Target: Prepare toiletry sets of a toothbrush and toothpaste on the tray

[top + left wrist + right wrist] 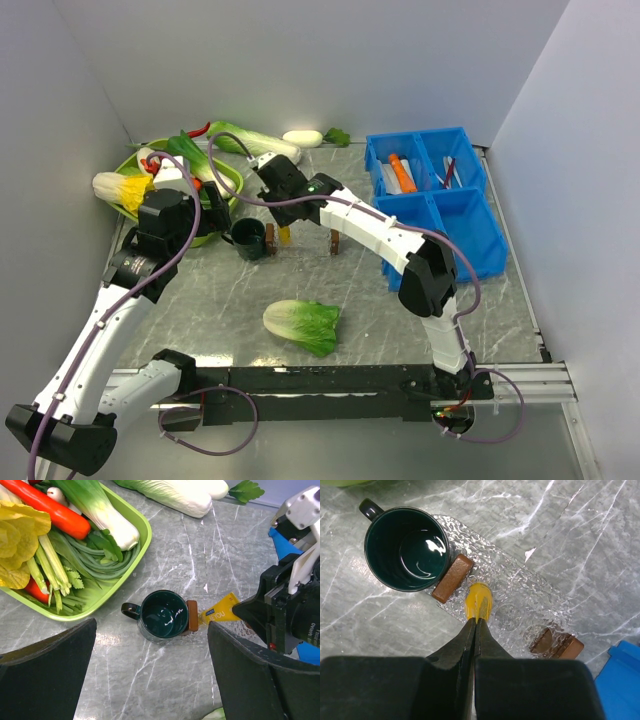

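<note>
The toothpaste (479, 601), a yellow tube, is pinched by its wide flat end in the right gripper (475, 622), whose fingers are pressed together on it. Its narrow end points straight out from the fingertips, down toward the clear dimpled tray (520, 595) beneath. Whether the tip touches the tray cannot be told. A brown block (452, 578) at the tray's end lies just ahead and left of those fingertips, close beside the tube's tip. A dark green mug (405, 547) stands against that block on its far side. A second brown block (557, 642) sits at the tray's other end, to the right of the fingers. The left gripper (151, 647) hangs above the table with its jaws spread wide and nothing between them; the mug is just ahead of its fingers (47, 675) and midway between them. A green dish (142, 525) of vegetables lies ahead and to the left of it. Well off to the right of the right gripper is a blue bin (470, 235), with an orange tube (402, 172) in one far compartment and the toothbrushes (448, 172) in the next. A cabbage (302, 326) lies behind both grippers, toward the arm bases.
</note>
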